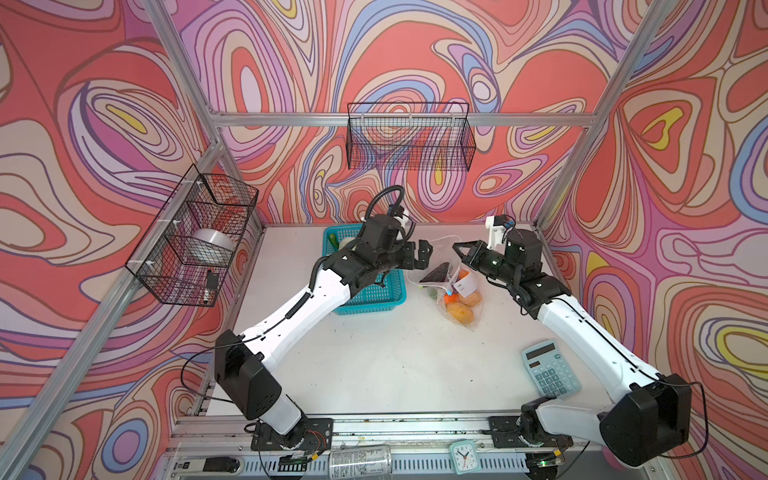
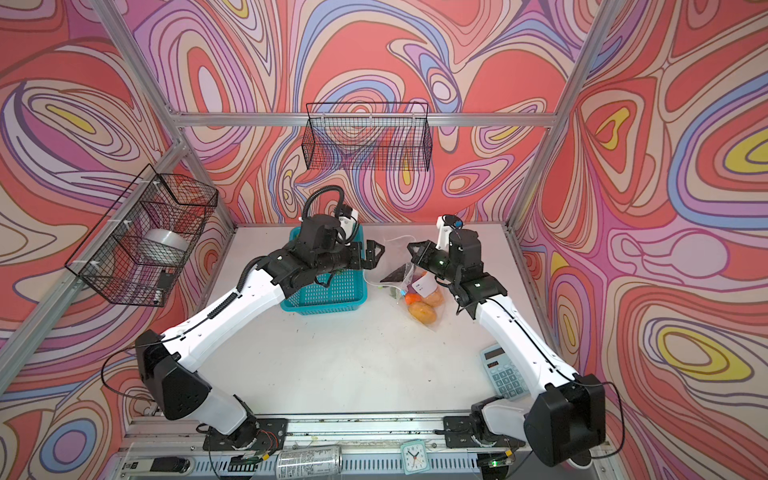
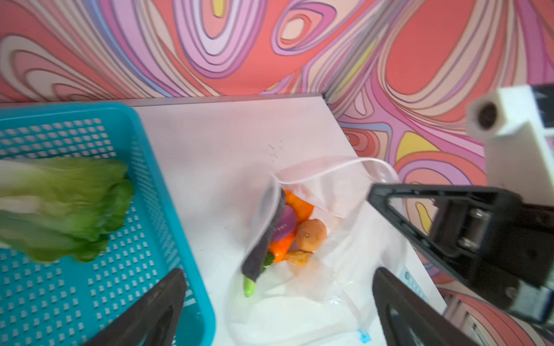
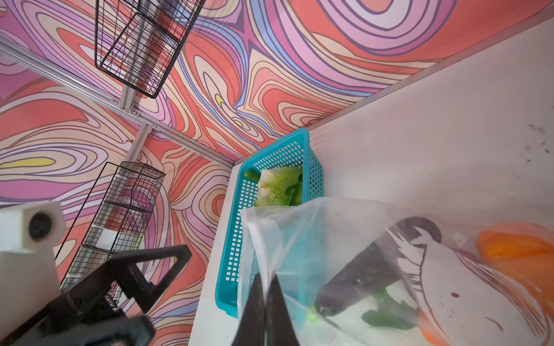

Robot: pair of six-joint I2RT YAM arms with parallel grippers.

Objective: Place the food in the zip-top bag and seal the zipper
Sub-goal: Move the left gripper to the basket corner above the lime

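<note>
- Left wall: black wire basket [image 1: 166,270] with a silvery tape roll [image 1: 212,246] inside.
- Teal mesh basket [image 1: 376,297], rigid plastic: holds the leafy cabbage [image 3: 66,206] and a small green piece [image 4: 251,174].
- Left gripper [image 1: 420,252] is over the teal basket's right rim, jaws wide apart, empty.
- Zip-top bag [image 3: 314,287], clear and crinkly, lies just right of that basket with its mouth gaping. Inside are the dark eggplant [image 4: 368,269], purple onion [image 3: 284,223], orange carrot [image 3: 280,250] and a tan potato [image 3: 310,235].
- Right gripper [image 4: 263,302] is pinched together on the bag's mouth edge.
- Calculator [image 1: 550,368], pale blue, lies flat at far right.

The zip-top bag [image 3: 314,287] is clear, glossy, crinkled plastic film. The mesh basket [image 3: 156,179] is smooth teal plastic. The table [image 1: 374,353] is matt white and scuffed.
</note>
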